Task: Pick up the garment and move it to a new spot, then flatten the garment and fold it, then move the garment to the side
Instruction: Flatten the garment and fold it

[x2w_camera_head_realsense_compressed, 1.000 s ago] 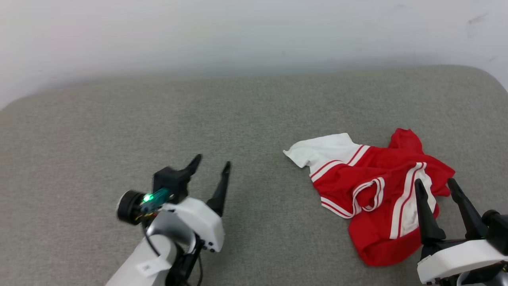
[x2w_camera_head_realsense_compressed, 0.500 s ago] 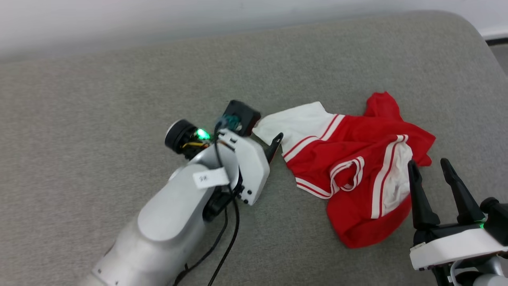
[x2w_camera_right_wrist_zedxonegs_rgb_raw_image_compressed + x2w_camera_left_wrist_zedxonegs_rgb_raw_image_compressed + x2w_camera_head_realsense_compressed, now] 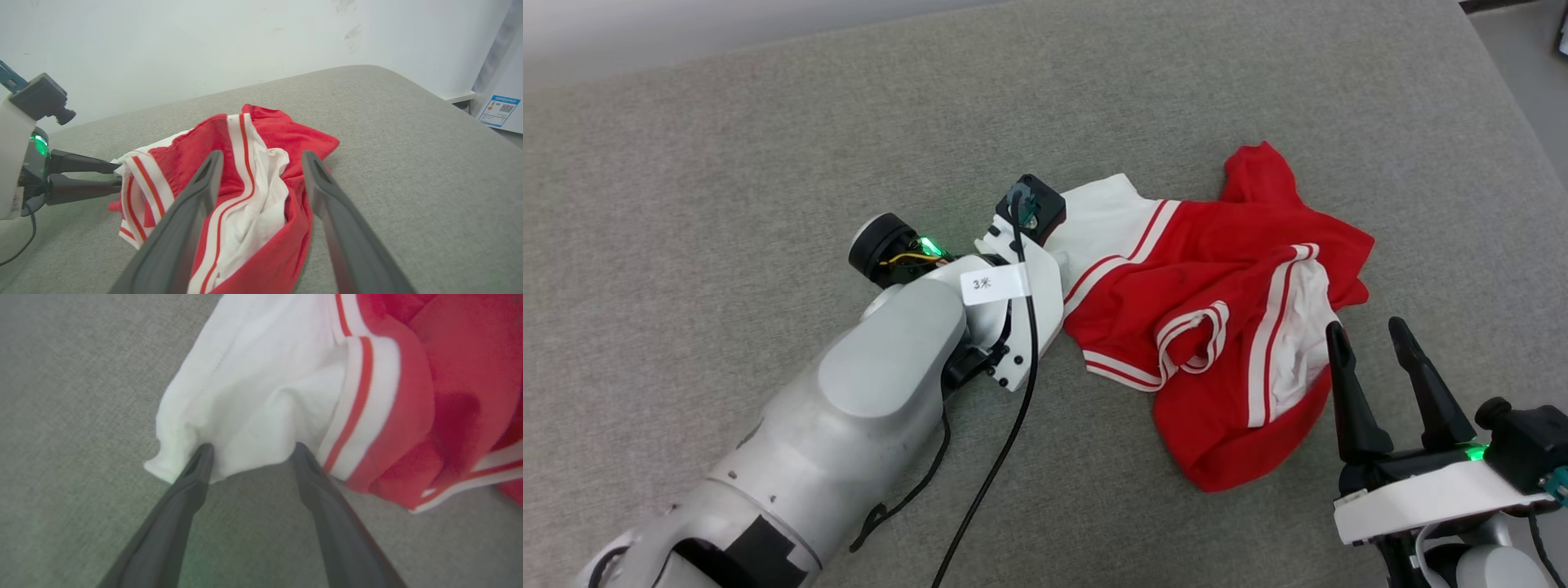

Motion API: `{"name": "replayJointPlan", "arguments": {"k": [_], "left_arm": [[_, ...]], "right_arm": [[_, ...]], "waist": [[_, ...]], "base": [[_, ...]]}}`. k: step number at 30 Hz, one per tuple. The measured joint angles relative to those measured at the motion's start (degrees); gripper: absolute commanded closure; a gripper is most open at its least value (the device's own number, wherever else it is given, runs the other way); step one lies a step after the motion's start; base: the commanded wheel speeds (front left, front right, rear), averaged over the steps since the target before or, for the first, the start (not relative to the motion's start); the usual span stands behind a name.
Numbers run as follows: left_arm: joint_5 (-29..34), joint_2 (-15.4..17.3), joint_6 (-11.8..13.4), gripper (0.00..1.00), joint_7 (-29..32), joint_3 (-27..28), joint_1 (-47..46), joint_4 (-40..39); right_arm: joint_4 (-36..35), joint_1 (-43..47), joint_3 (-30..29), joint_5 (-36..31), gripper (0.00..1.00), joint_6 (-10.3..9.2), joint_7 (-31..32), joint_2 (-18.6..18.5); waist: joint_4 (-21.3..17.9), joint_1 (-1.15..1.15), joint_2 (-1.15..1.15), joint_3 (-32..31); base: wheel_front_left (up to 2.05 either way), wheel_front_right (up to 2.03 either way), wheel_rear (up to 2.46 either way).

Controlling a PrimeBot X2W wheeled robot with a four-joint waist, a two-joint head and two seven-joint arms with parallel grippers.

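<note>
Jaws spread wide and holding nothing, my left gripper touches its fingertips to the white sleeve of the crumpled garment on the grey cushion. My right gripper, equally wide and empty, is poised at its near right edge. In the head view my wrist hides the left fingers, and folds hide the shirt's front.

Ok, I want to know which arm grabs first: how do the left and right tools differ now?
The left tool has its fingertips at the shirt's white sleeve edge; the right tool hangs over the opposite striped side, contact unclear. The left tool lies low, pointing sideways at the shirt; the right tool points up the head view. Both are open, neither gripping.
</note>
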Motion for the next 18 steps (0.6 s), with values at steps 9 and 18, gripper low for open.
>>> {"name": "replayJointPlan", "arguments": {"k": [9, 18], "left_arm": [[-6.41, 2.75, -0.01, 1.00, 1.81, -8.06, -2.85, 0.53], [-6.68, 4.86, -0.01, 1.00, -8.78, -6.70, -2.69, 2.46]], "right_arm": [[2.38, -1.06, 0.65, 1.53, 0.00, 0.00, -1.62, 0.00], [3.16, -0.93, -1.24, 1.72, 0.00, 0.00, -1.87, 0.00]], "waist": [[-1.47, -0.01, 0.00, 0.55], [0.72, -0.01, 0.00, -1.10]], "base": [[0.00, 0.00, 0.00], [0.00, 0.00, 0.00]]}}
